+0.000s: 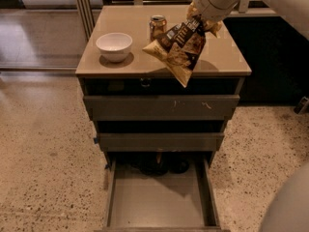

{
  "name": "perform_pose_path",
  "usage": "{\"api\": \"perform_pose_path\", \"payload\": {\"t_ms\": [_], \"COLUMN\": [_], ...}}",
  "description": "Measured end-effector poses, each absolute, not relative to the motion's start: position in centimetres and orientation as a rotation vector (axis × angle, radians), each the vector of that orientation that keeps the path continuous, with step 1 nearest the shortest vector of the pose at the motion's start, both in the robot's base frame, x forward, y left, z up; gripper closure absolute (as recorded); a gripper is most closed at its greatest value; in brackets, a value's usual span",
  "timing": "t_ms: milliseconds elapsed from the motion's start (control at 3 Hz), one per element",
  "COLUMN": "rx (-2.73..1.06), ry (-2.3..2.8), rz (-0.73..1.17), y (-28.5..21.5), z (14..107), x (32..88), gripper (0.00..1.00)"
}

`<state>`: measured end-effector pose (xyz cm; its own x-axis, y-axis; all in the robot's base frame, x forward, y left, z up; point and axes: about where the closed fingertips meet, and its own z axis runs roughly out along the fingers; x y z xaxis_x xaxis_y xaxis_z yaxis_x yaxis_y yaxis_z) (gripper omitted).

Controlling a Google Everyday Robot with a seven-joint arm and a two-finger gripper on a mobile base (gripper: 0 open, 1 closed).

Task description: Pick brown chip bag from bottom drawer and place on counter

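The brown chip bag (181, 47) hangs tilted from my gripper (202, 23), which is shut on the bag's upper end. The bag is in the air above the front right part of the beige counter (222, 57), its lower tip near the counter's front edge. The white arm comes in from the upper right and hides the fingers. The bottom drawer (159, 199) is pulled open below, its grey floor bare, with dark shapes at its back.
A white bowl (114, 46) stands on the counter's left. A gold drink can (157, 27) stands at the back middle, just left of the bag. The two upper drawers (159, 108) are pulled out slightly. Speckled floor surrounds the cabinet.
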<state>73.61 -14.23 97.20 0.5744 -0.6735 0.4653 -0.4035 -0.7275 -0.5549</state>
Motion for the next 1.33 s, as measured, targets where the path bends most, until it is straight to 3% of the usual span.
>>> {"api": "perform_pose_path", "payload": {"t_ms": [667,1333], "rx": [-2.472,-2.480], "ry": [0.866,0.863], "rz": [-0.919,-1.019], "y": [-13.7,-13.3], "z": [93.9,95.0], "x": [78.0,81.1], "gripper": [1.00,1.00]}}
